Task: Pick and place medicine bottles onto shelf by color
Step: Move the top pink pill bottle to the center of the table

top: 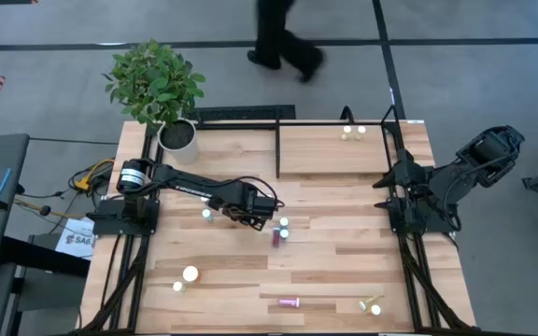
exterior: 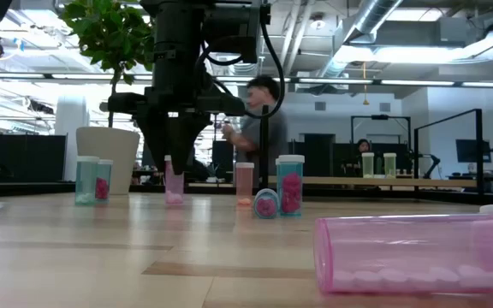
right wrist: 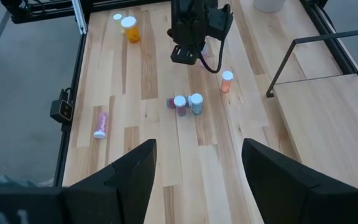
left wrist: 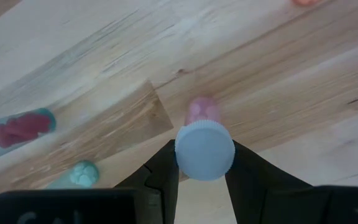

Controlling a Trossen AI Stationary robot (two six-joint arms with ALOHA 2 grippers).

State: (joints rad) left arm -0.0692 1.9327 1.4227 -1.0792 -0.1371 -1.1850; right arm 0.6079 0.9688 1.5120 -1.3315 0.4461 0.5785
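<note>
A small pink medicine bottle [left wrist: 202, 112] with a white cap stands near the table's middle, seen in the low view [exterior: 174, 188] with its base at the tabletop. My left gripper [top: 258, 213] comes down on it and is shut on it. Other medicine bottles stand or lie around: two close together [top: 282, 230], one [top: 207, 215] to the left, and several near the front edge. Two more [top: 353, 133] stand on the shelf [top: 334, 159] at the far right. My right gripper [right wrist: 197, 180] waits open, raised at the table's right side. My left gripper pinches the pink bottle at its white cap [left wrist: 204, 151], one finger [left wrist: 160, 180] on each side of the cap. The fingers come from above, pointing down. The bottle stands upright below them, and its base looks level with the tabletop [exterior: 174, 202].
A potted plant [top: 177, 135] stands at the far left corner. A pink bottle [top: 290, 302] lies near the front edge, with a yellow one [top: 372, 304] and an orange one [top: 191, 273]. The shelf's black frame [top: 278, 149] rises mid-table. A person [top: 283, 42] walks beyond the far edge.
</note>
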